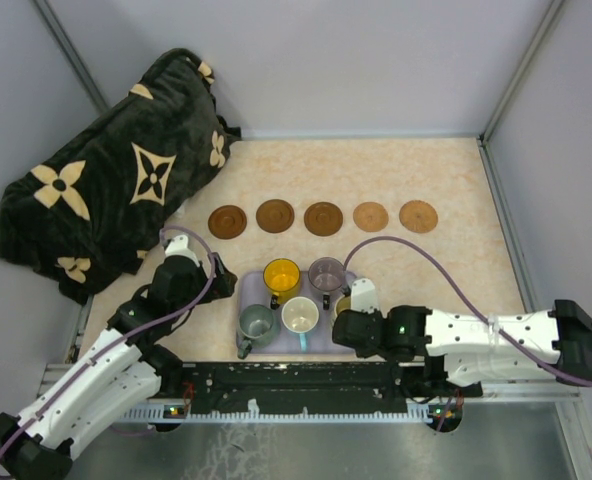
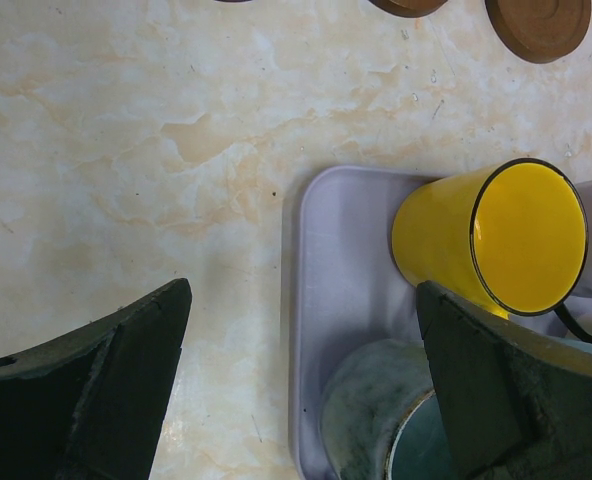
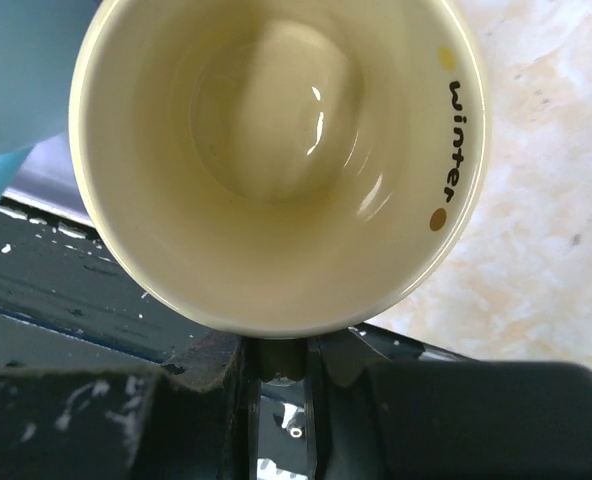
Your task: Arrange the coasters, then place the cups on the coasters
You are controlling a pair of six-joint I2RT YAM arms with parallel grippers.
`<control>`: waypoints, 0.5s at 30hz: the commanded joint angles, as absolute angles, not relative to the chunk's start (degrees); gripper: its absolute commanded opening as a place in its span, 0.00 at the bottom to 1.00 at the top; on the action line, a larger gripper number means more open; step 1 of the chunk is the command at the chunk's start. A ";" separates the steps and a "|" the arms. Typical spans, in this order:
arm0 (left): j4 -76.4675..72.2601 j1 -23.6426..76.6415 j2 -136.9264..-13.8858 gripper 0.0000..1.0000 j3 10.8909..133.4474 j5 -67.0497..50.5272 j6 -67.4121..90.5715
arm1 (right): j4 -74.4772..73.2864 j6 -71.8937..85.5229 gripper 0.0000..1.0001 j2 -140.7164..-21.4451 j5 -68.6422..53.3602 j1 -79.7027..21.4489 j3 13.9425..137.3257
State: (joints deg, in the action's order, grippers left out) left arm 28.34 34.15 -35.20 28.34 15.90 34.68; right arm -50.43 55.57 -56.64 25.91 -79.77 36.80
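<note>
Five coasters (image 1: 323, 218) sit in a row across the worktop (image 1: 436, 270). Right fingers (image 3: 206, 360) pinch the handle of the beige mug (image 3: 276, 150) at the lavender tray's (image 2: 341, 260) right edge, beside the blue-sided mug (image 1: 300, 315). Left fingers (image 2: 86, 400) hang spread wide over the tray's left edge, next to the yellow mug (image 2: 516, 235) and grey-green mug (image 2: 376, 400).

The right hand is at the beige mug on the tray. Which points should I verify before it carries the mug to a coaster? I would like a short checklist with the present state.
1. Coasters lie in one row, apart from each other: ok.
2. Every coaster is bare: ok.
3. Right hand is shut on the beige mug: ok.
4. Left hand is open and empty: ok.
5. Beige mug is free of the blue-sided mug beside it: cannot tell.
</note>
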 commanded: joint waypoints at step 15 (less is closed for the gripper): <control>24.76 34.45 -34.65 1.00 27.32 16.81 34.04 | -70.71 50.72 0.00 -50.83 43.26 -63.47 57.89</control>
State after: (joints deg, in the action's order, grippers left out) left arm 27.62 34.15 -34.28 28.08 16.32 34.68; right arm -71.48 55.77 -56.23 37.82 -72.07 54.11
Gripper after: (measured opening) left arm 0.997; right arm 0.167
